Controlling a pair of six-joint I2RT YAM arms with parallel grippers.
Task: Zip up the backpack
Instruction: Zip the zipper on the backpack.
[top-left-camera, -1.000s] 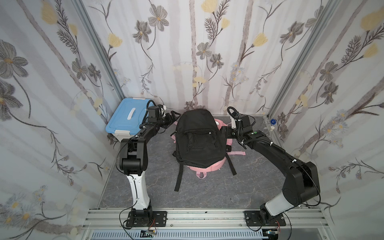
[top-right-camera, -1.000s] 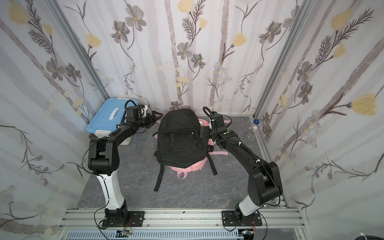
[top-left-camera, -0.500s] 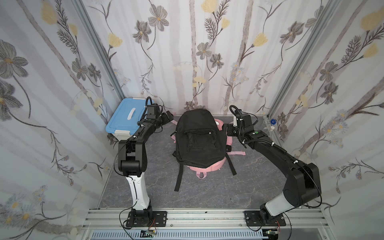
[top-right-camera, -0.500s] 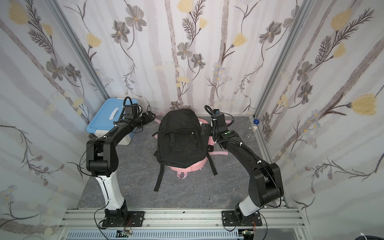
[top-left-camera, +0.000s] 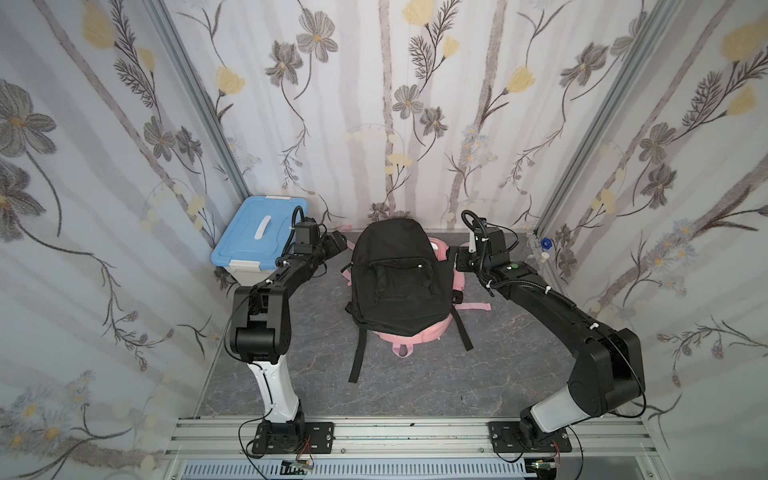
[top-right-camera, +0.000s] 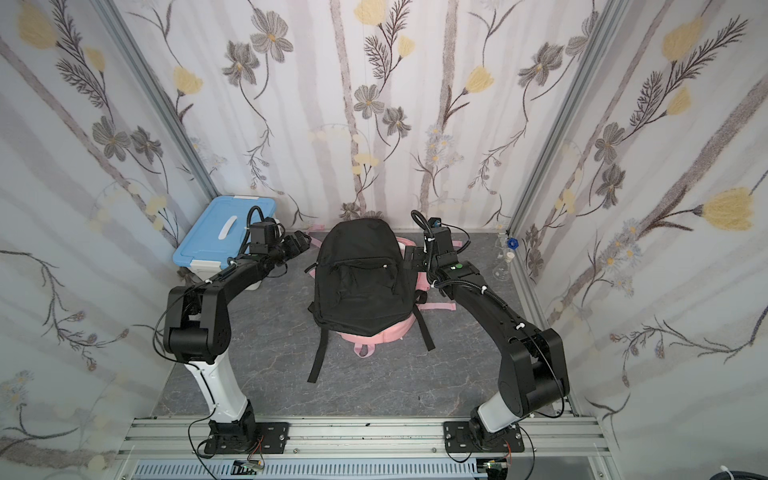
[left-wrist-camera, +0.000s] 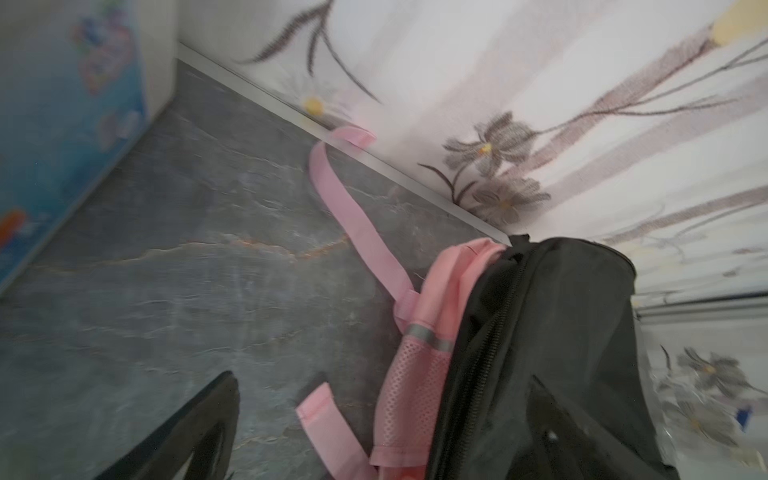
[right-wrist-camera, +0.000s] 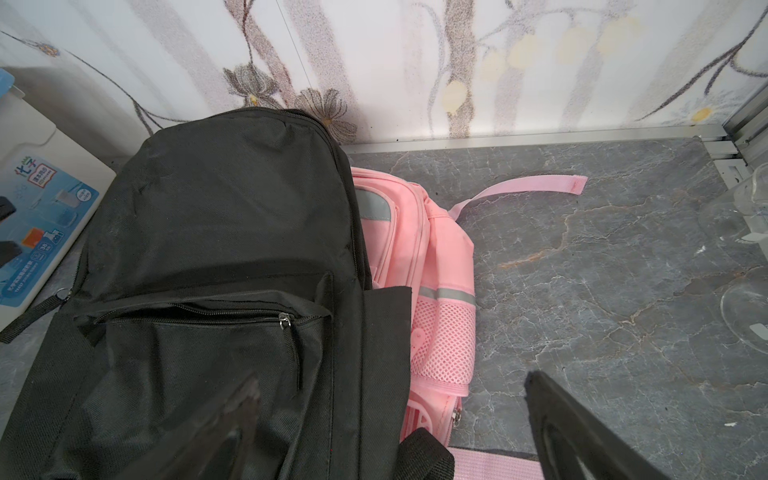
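Observation:
The pink backpack (top-left-camera: 409, 332) (top-right-camera: 382, 332) lies flat on the grey floor, mostly covered by a black backpack (top-left-camera: 399, 274) (top-right-camera: 361, 274) on top of it. Its mesh side pockets and silver strips show in the wrist views (left-wrist-camera: 411, 386) (right-wrist-camera: 432, 249). My left gripper (top-left-camera: 338, 243) (left-wrist-camera: 382, 376) is open at the packs' far left corner, holding nothing. One left finger (left-wrist-camera: 199, 432) is over bare floor. My right gripper (top-left-camera: 459, 259) (right-wrist-camera: 392, 376) is open at their right side, one finger (right-wrist-camera: 241, 415) over the black pack (right-wrist-camera: 216, 216). The pink backpack's zippers are hidden.
A blue-lidded storage box (top-left-camera: 259, 237) (top-right-camera: 224, 237) stands at the back left, close behind the left wrist. Glass flasks (top-left-camera: 540, 253) (right-wrist-camera: 744, 291) sit in the back right corner. Black straps (top-left-camera: 357, 353) trail toward the front. Flowered walls close three sides.
Both arms shifted only slightly near the packs; the left wrist swung a little. Both grippers stayed open and the backpacks did not move.

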